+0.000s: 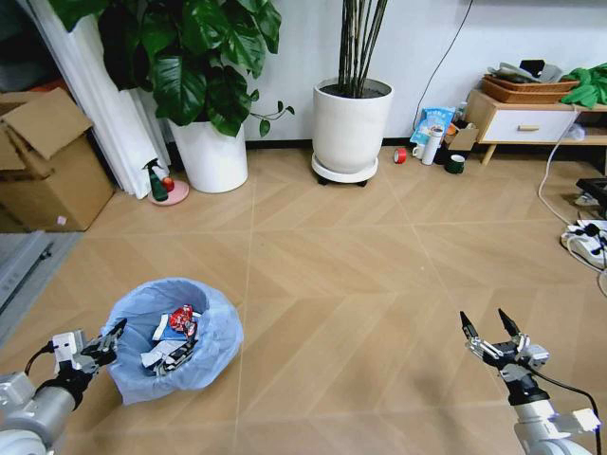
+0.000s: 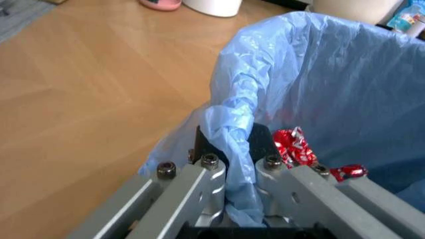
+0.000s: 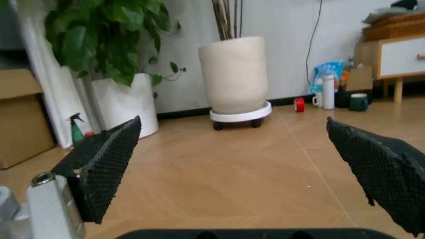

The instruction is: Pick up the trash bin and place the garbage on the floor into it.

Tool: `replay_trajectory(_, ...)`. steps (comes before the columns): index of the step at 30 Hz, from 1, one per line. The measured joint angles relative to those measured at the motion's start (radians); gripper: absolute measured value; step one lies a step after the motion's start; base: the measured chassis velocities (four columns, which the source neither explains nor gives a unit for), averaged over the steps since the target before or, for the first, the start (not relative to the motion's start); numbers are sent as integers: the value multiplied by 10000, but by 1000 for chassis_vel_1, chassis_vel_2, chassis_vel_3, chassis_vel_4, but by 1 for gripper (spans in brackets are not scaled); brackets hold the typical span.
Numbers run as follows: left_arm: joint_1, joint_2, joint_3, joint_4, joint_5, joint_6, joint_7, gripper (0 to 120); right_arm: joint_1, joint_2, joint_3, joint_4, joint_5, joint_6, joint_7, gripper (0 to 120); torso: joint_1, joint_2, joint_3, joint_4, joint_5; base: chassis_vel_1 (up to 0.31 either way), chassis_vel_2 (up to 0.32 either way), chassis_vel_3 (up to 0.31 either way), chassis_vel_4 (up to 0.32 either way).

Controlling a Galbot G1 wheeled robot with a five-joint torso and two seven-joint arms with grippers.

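On trash bin (image 1: 173,341) rim: left gripper (image 2: 229,164) jaws clamped.

Trash bin (image 1: 173,334) liner: crinkled glossy plastic; floor (image 1: 379,284): smooth matt wood.

Garbage (image 1: 174,334) inside the trash bin (image 1: 211,355) on the floor (image 1: 360,284), front left; two plant pots (image 1: 352,123) far behind.

1. Head view: looked forward and down from above over the floor (image 1: 360,284) toward the far wall.
2. Left wrist view: very near the trash bin (image 2: 319,74) rim.
3. Right wrist view: low, level; shared the round white plant pot (image 3: 232,74) with the head view.
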Motion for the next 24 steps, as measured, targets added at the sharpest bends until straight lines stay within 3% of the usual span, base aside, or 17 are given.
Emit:
replay_trajectory(3,-40,11,23,19,3,3,-11,0,5,-4,-13,-31,17,7,-21,100,-1,1,-1,-5,24,423,-294,-418,304)
replay_trajectory(5,-73,10,66,32,4,12,-26,0,41,-11,-18,-53,52,27,-39,100,-2,1,-2,-2,2,421,-304,-414,306)
replay_trajectory(8,-101,17,91,36,4,16,-28,0,59,-8,-31,-70,60,48,-58,100,-2,2,-3,-4,21,414,-288,-416,288)
replay_trajectory(12,-130,36,92,68,5,19,-38,0,95,3,-35,-88,66,73,-68,100,-3,2,-2,-3,11,344,-251,-355,248)
replay_trajectory(24,-118,-78,114,106,29,18,-33,0,111,-16,-15,-53,136,149,-70,100,2,1,2,-4,12,166,-173,-147,175)
